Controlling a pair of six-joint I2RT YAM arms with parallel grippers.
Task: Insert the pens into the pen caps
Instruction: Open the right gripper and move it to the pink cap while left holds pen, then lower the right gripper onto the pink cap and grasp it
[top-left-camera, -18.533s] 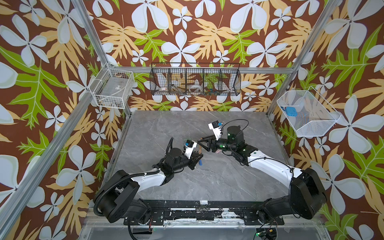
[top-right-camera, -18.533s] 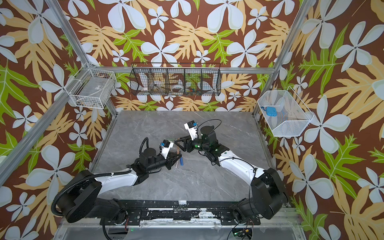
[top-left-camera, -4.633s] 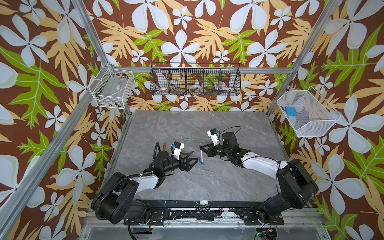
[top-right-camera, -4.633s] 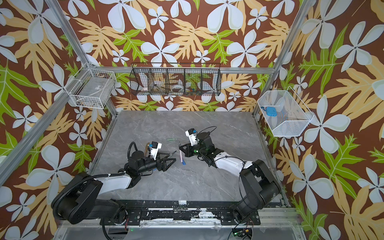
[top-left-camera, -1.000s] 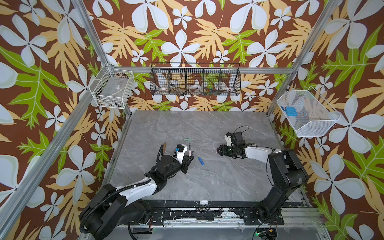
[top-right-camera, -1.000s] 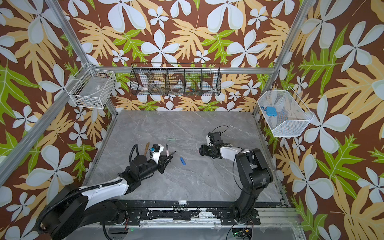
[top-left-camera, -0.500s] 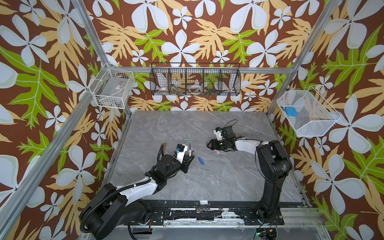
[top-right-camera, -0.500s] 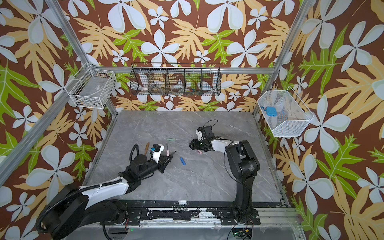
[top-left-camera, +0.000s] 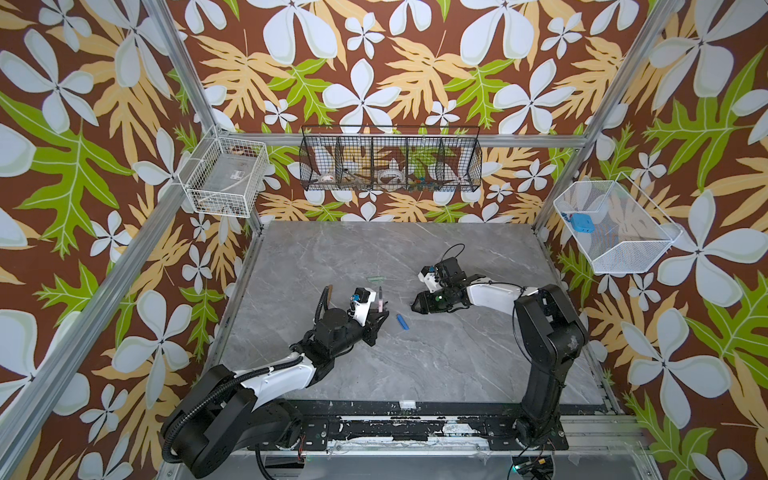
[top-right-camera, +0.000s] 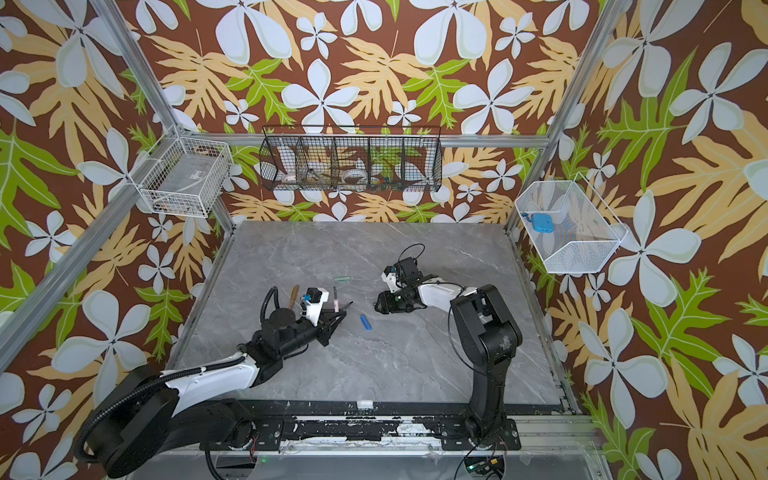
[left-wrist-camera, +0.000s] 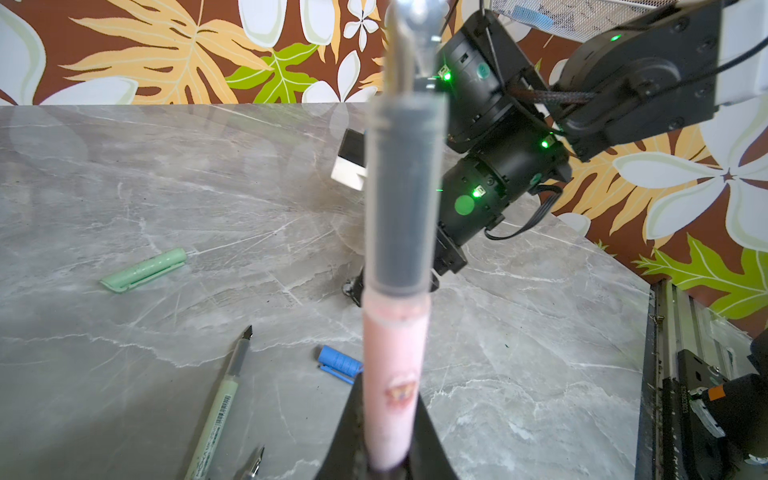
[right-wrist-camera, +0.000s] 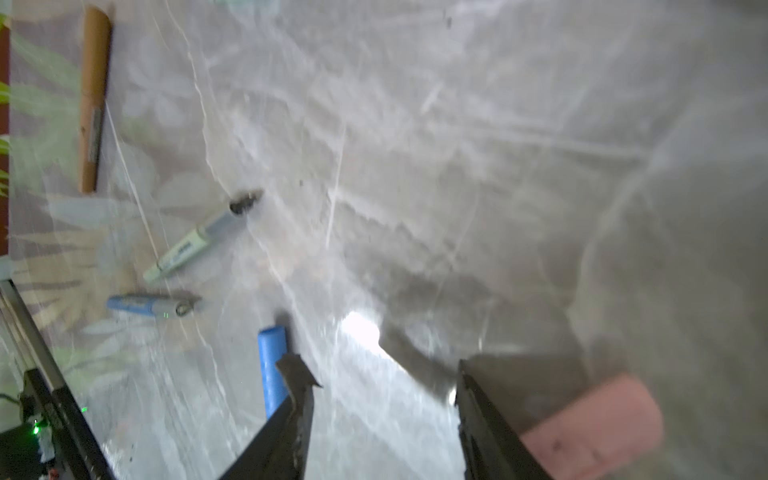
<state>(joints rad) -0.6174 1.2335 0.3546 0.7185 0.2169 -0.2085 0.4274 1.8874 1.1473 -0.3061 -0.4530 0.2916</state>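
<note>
Left of the table's middle, the left gripper is pinching the pink pen low on its body, tip pointing up. Gripped so low, it is probably risking a tilt once a cap presses on. Near the middle, the right gripper is hovering low, jaws spread and empty. Closing here would likely be catching nothing or nudging the pink cap away. That cap is lying outside the jaws, just beside one of them.
</note>
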